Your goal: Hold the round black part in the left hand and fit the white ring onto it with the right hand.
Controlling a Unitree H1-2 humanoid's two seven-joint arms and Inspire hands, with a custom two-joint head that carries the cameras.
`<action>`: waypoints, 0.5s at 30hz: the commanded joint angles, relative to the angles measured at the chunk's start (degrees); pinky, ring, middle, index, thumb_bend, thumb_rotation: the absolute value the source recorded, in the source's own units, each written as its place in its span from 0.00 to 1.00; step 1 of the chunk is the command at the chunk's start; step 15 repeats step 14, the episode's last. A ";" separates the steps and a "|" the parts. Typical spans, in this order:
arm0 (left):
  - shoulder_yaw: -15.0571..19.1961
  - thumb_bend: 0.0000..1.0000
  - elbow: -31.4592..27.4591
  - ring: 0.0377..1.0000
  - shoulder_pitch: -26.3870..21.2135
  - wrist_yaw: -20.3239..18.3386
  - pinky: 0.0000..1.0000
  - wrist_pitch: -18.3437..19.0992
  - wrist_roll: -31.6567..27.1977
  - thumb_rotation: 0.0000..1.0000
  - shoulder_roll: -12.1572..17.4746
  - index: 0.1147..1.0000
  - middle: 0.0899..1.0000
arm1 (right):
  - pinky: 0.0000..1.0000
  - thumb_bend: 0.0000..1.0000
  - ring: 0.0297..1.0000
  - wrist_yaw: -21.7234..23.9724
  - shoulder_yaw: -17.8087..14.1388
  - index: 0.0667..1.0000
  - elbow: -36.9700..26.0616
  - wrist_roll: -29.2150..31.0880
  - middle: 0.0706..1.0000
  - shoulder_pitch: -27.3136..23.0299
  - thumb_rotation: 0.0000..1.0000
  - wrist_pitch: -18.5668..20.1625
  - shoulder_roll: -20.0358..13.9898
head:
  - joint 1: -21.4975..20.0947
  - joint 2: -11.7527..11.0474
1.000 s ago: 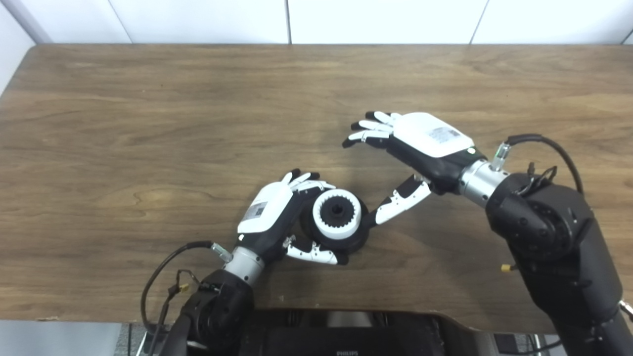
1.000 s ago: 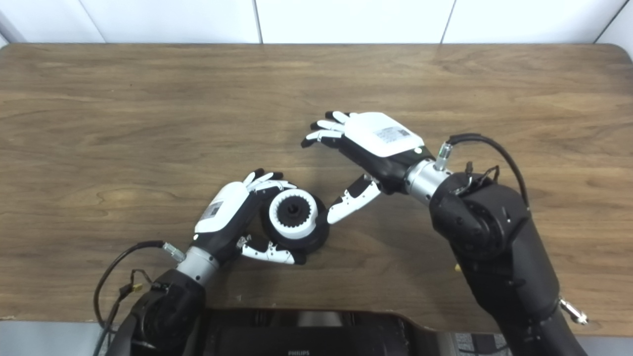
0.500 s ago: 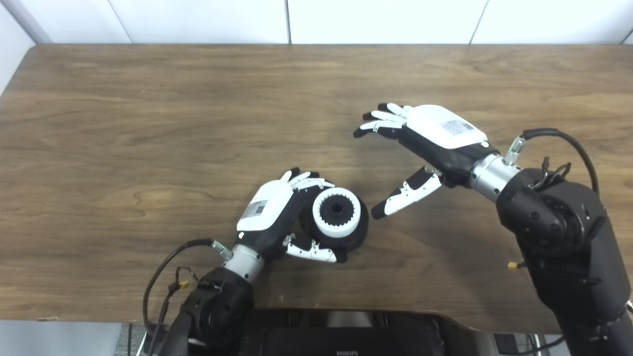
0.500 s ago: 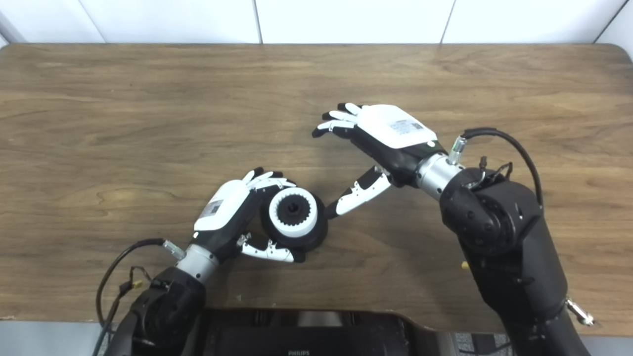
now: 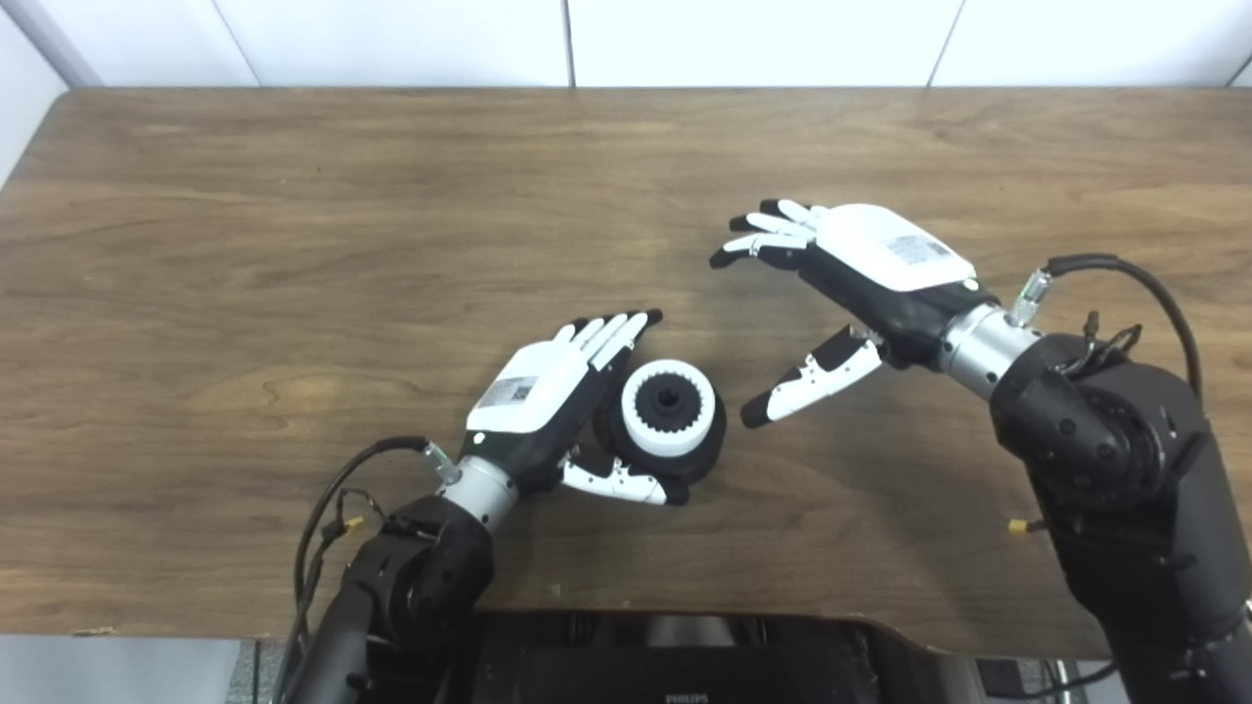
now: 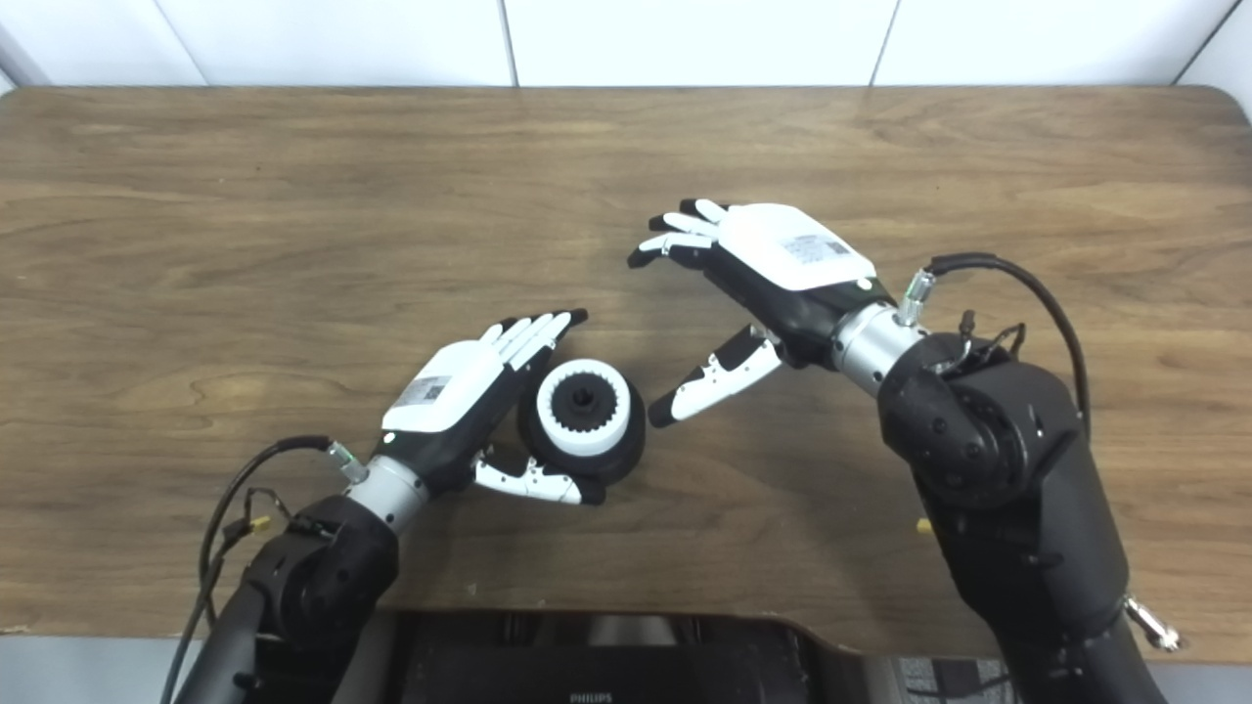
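white ring point(image 5: 669, 406) already sitting on round black part point(image 5: 707, 442), left hand point(image 5: 548, 391) spread open beside it, right hand point(image 5: 861, 284) open too, off to the side

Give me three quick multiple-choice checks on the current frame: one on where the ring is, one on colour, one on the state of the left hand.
1. Where is the white ring?
A. Seated on the round black part
B. In the right hand
C. Lying alone at the table's far edge

2. What colour is the table?
A. White
B. Brown wood
C. Green

3. How are the left hand's fingers?
A. Curled tight over the ring
B. Stretched out straight beside the part
C. Hidden under the table

Answers:
1. A, the ring sits on top of the black part, and the right hand is empty and apart from it.
2. B, wood grain shows all over its top.
3. B, the fingers point out straight, with only the thumb near the part's base.
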 commanded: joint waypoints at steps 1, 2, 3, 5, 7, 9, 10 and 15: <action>1.11 1.00 0.08 1.00 -0.57 -2.15 1.00 3.16 0.22 0.45 0.97 1.00 1.00 | 1.00 1.00 1.00 -2.01 -0.99 0.85 -1.27 0.02 0.97 -1.24 0.50 -0.18 -0.04 | 0.00 -0.07; 1.25 1.00 -0.04 1.00 -0.76 -2.47 1.00 3.38 0.16 0.45 1.13 1.00 1.00 | 1.00 1.00 1.00 -2.20 -1.03 0.86 -1.14 0.05 0.97 -1.18 0.51 -0.33 -0.06 | -0.03 -0.13; 1.69 1.00 -0.26 1.00 -1.11 -3.13 1.00 3.62 -0.47 0.45 1.60 1.00 1.00 | 1.00 1.00 1.00 -2.73 -1.24 0.86 -0.86 0.38 0.97 -1.13 0.51 -0.68 -0.17 | -0.05 -0.34; 2.45 1.00 -0.53 1.00 -1.49 -4.04 1.00 3.70 -1.36 0.44 2.26 1.00 1.00 | 1.00 1.00 1.00 -3.36 -1.46 0.86 -0.53 0.75 0.98 -1.13 0.49 -0.97 -0.36 | -0.06 -0.50; 3.18 1.00 -0.97 1.00 -1.78 -5.08 1.00 3.78 -2.08 0.45 3.11 1.00 1.00 | 1.00 1.00 1.00 -3.69 -1.74 0.86 -0.46 1.05 0.98 -1.10 0.47 -0.80 -0.37 | -0.08 -0.79; 4.41 1.00 -2.56 1.00 -2.30 -7.22 1.00 4.17 -2.93 0.43 5.26 1.00 1.00 | 1.00 1.00 1.00 -3.66 -2.29 0.87 -0.63 1.33 0.98 -1.14 0.47 -0.58 -0.82 | -0.19 -1.23; 4.84 1.00 -3.12 1.00 -2.45 -7.96 1.00 4.30 -3.26 0.43 6.01 1.00 1.00 | 1.00 1.00 1.00 -3.58 -2.46 0.87 -0.70 1.40 0.98 -1.15 0.48 -0.52 -0.98 | -0.19 -1.23; 8.43 1.00 -6.26 1.00 -1.53 -9.29 1.00 4.31 -8.38 0.45 9.32 1.00 1.00 | 1.00 1.00 1.00 -3.01 -3.83 0.89 -1.77 2.54 0.99 -0.47 0.50 0.43 -1.72 | -0.37 -1.88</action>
